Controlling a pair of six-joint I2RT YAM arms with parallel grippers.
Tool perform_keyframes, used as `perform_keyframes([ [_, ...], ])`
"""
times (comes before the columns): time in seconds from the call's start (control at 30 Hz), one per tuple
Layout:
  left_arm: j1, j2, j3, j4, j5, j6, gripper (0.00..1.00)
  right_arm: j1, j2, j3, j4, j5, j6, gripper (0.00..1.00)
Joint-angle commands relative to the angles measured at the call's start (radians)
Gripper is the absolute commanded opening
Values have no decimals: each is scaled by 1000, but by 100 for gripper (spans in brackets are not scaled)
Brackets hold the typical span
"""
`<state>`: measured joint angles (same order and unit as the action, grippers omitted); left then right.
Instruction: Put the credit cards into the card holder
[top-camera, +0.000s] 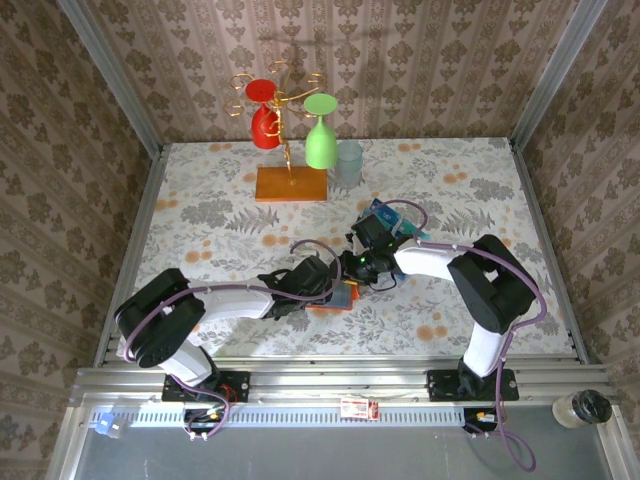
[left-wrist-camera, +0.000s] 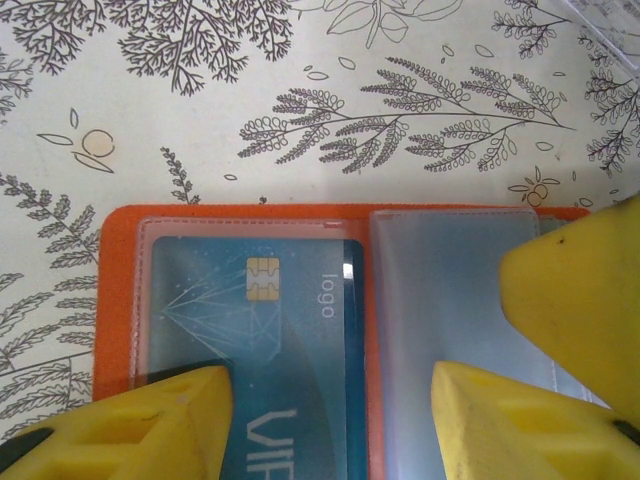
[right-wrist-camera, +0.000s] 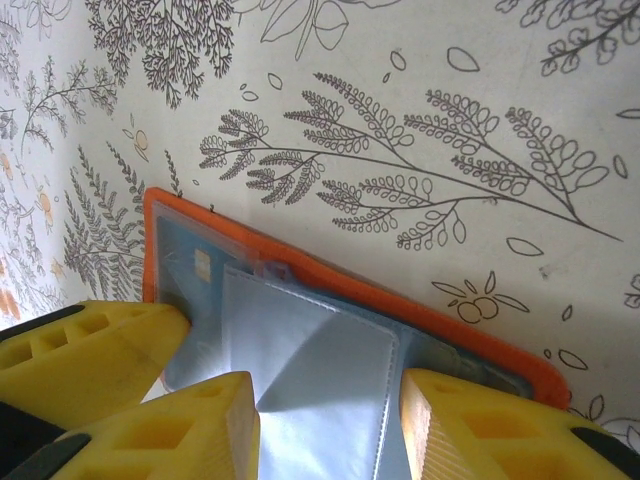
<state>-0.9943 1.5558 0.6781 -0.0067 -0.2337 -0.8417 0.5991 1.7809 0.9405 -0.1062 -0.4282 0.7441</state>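
The card holder (left-wrist-camera: 112, 300) is lying open on the tabletop (left-wrist-camera: 300, 60), directly beneath both claws. It is being pressed flat by the left claw (left-wrist-camera: 325, 388), whose jaws are being held wide and are gripping nothing. One tip is resting on the pocket's outer edge, the other on the neighbouring clear sleeve (left-wrist-camera: 450, 300). Between those tips a teal credit card (left-wrist-camera: 290, 330) is sitting in the pocket, chip end pointing away from the claw. The right claw (right-wrist-camera: 330, 388) is also being held open and empty, with the sleeve flap lying between its tips. One of its fingers (left-wrist-camera: 585, 300) is crowding in just beside the left claw.

The step in hand is judged to be seating this card. To do it well, the holder should be pinned by the left claw. The right claw should be lifted straight up so the loose flap is not dragged. Another card can then be fetched from the clear rack (top-camera: 395, 218), right beside the right claw.

The card's near end is being covered by the left claw's tips and cut off by the frame, so full insertion cannot be confirmed. Whether anything is lying under the sleeve is hard to tell. From above, the holder is being largely hidden by the arms, and the cards in the rack are too small to count.
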Motion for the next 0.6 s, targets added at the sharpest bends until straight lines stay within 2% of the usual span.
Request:
perform_keyframes([
  [0.0,-11,29,-32,-46,33,-13,57,-1,17,12,8,-42,12,43],
  [0.13,-11,24,-32,-45,32,-11,58,-1,8,12,27,-57,27,43],
  [0.27,-10,-8,-30,-50,29,-10,64,0,-15,5,38,-67,47,42],
  [0.57,0,-186,-11,-101,1,19,76,9,-83,7,28,-75,85,42],
])
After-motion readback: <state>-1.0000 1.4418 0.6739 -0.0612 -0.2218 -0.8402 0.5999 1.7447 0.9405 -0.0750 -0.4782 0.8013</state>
